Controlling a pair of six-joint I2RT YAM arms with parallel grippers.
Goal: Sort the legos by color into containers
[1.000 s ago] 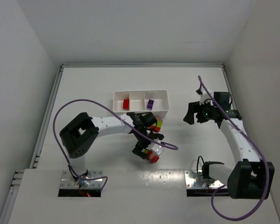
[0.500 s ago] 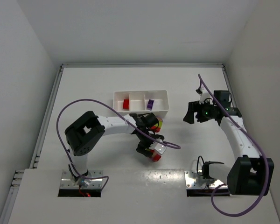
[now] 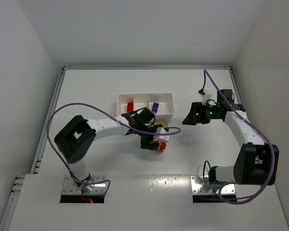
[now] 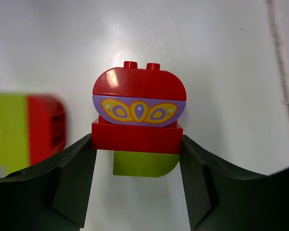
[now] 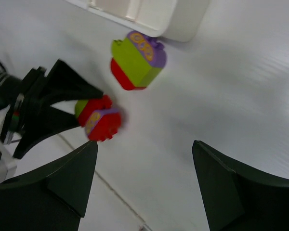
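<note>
Red, purple, red, then yellow-green: the striped clump [image 4: 138,115] sits squarely between the fingers [image 4: 74,163] of the left end effector [image 4: 137,144]. That end effector is clenched across the second red layer, a pad against each side. Whether the clump is off the desk [image 3: 96,86] I cannot tell. The stack's long axis runs straight out from the wrist with the studs pointing away, so the grip crosses it at right angles.

Just beyond lies a second clump [image 5: 137,60] of yellow-green, red and purple, beside the near right corner of the white tray [image 3: 144,95]. In the tray, a loose red brick [image 3: 130,106] and a loose purple brick [image 3: 155,106] lie in separate compartments.

The right end effector [image 5: 144,144] hangs released, well apart to the right, so the left arm is plainly nearer.

A second ago the left jaws stood wide and the striped clump lay nearer the arm bases. Now they have narrowed on it, and it sits closer to the tray.
</note>
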